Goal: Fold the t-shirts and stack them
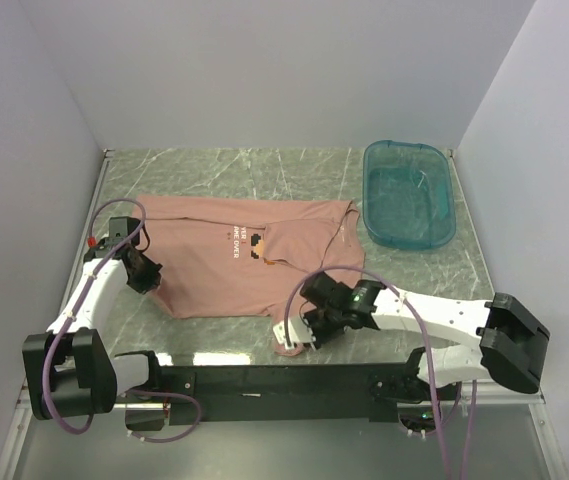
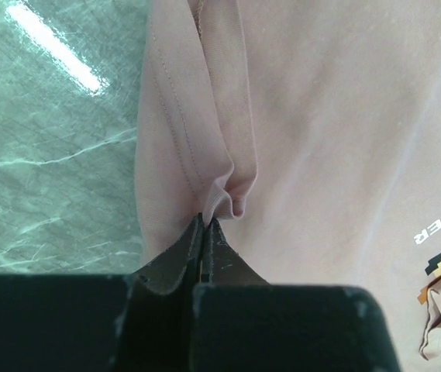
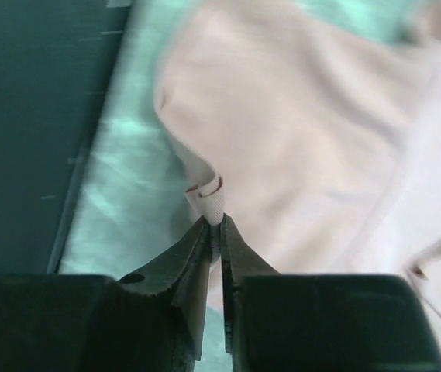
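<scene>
A salmon-pink t-shirt (image 1: pixel 224 260) lies spread on the marble table, chest print (image 1: pixel 244 243) facing up, one part folded over at the right. My left gripper (image 1: pixel 145 268) is shut on a pinched fold at the shirt's left edge (image 2: pixel 218 203). My right gripper (image 1: pixel 304 325) is shut on the shirt's ribbed edge (image 3: pixel 211 203) at its near right corner, lifting it a little off the table. The shirt also fills the left wrist view (image 2: pixel 321 139) and the right wrist view (image 3: pixel 298 132).
A translucent teal tub (image 1: pixel 407 192) stands at the back right, just right of the shirt. Grey walls close in the left, back and right sides. The black base rail (image 1: pixel 274 380) runs along the near edge.
</scene>
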Available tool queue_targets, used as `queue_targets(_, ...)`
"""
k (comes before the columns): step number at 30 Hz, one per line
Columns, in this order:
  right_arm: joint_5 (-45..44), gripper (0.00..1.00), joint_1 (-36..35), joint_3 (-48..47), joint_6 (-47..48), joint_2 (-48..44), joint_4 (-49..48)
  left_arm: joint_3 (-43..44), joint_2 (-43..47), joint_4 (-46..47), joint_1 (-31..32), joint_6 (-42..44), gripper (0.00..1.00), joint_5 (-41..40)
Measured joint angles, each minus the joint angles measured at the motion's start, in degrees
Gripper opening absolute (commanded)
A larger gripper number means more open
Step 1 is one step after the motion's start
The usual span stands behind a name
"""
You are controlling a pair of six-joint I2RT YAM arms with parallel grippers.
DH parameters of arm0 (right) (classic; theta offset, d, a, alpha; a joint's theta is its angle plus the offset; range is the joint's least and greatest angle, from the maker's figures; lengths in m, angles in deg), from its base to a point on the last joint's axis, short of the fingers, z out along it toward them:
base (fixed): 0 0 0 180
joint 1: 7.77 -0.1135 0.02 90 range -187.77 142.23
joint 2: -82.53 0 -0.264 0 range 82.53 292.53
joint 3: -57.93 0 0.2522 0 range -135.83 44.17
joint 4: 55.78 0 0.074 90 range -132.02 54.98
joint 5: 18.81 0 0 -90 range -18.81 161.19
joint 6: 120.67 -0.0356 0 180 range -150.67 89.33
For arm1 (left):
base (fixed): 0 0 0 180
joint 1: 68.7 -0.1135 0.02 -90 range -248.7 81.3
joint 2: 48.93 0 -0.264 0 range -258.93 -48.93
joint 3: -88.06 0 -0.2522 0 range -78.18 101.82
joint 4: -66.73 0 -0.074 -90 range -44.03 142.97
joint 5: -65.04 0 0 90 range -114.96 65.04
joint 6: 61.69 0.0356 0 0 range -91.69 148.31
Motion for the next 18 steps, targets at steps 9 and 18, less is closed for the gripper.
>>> queue_targets(9, -4.3, 0.42, 5.9, -5.9, -8.6, 7.5, -6.9, 0.0, 0.0, 1.0, -0.2, 0.1, 0.0, 1.0)
queue_targets(18, 2.5, 0.45, 9.5, -6.5, -9.5, 1.5, -5.3, 0.0, 0.0, 1.2, -0.3, 0.3, 0.0, 1.4)
